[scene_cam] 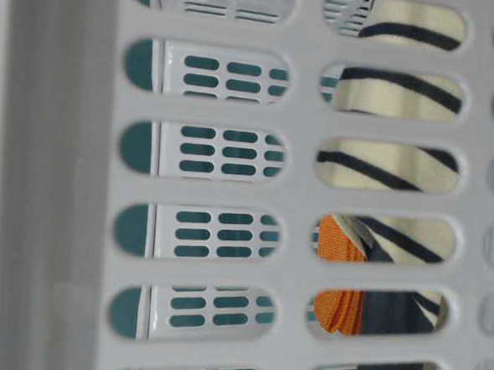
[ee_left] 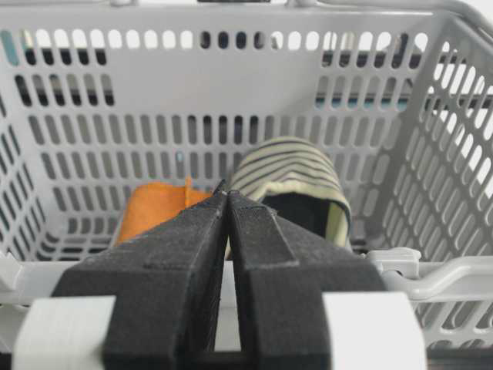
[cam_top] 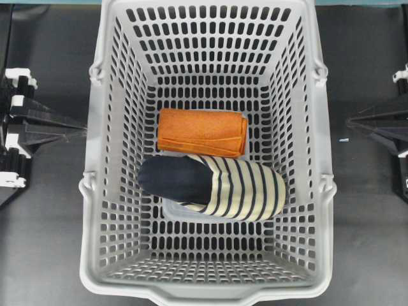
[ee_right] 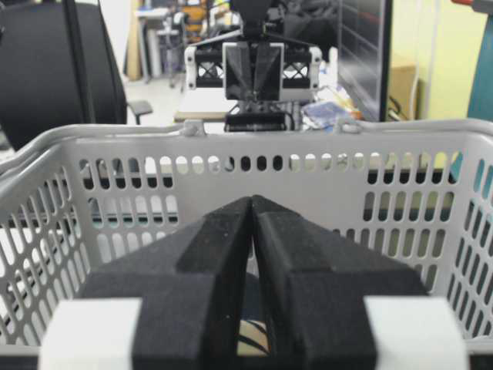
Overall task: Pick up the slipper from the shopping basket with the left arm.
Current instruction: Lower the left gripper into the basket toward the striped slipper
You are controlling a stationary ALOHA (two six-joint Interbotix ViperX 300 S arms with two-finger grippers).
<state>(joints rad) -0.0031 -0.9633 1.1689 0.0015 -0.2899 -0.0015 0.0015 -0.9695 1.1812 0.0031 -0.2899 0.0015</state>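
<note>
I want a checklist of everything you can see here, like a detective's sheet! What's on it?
Surface: dark table, the basket stands on it.
Job's things: the striped slipper lies on a clear plastic container in the grey basket, toe toward the right of the overhead view, dark insole toward the left.
Clutter: a folded orange cloth lies behind the slipper, touching it.
Grippers: left gripper shut, outside the basket wall, pointing at the slipper; right gripper shut, outside the opposite wall. Both hold nothing.
Cables: nothing seen.
Surroundings: the right wrist view shows a room with a black chair and a dark screen.
</note>
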